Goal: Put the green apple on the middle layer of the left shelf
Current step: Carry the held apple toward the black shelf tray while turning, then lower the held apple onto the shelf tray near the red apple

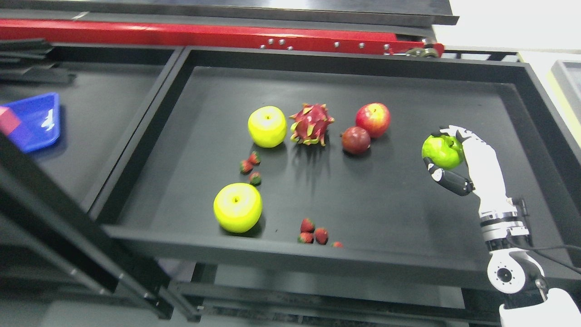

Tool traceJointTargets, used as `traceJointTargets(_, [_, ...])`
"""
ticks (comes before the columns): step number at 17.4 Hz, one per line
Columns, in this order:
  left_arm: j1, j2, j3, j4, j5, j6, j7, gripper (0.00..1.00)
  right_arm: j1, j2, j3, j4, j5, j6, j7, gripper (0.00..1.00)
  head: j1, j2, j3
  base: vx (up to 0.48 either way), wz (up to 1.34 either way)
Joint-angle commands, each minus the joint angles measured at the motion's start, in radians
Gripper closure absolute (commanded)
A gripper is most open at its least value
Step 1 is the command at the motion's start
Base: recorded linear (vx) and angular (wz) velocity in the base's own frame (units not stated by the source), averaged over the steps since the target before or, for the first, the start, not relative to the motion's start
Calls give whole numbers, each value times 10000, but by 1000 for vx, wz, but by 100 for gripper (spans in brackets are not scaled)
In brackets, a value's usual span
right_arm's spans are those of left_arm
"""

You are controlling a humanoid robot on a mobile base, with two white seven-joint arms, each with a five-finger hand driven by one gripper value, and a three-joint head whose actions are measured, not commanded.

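Green apple (441, 151) in right hand (458, 156) above tray (386, 77)

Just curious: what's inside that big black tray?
In the tray: two yellow apples, a dragon fruit, red apple, dark fruit, strawberries. The right hand partly hides a green apple.

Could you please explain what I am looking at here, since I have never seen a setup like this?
This single picture comes from a camera on a humanoid robot's head, looking down at a black tray that forms a shelf level. The white and black limb at the lower right is the robot's right hand, and its fingers are closed around a green apple. The left arm is out of view. Lying on the tray are two yellow-green apples, a dragon fruit, a red apple, a darker round fruit and two small clusters of strawberries. To the left, on a neighbouring shelf, lies a blue tray.
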Motion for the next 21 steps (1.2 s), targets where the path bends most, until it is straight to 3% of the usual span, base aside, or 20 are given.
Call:
traceJointTargets(1, [1,175,0,10,0,8,3,0,347,220,-17,-12,0,39,-24,100,0,0,0,289,-426])
traceJointTargets(11, [1,175,0,-5,0,8,3,0,164,220,90,-12,0,24,-24,100,0,-2,0,216,-235])
traceJointTargets(21, [1,175,0,-5,0,8,3,0,117,158,121,-12,0,9,-8,100,0,-2,0,68,-65])
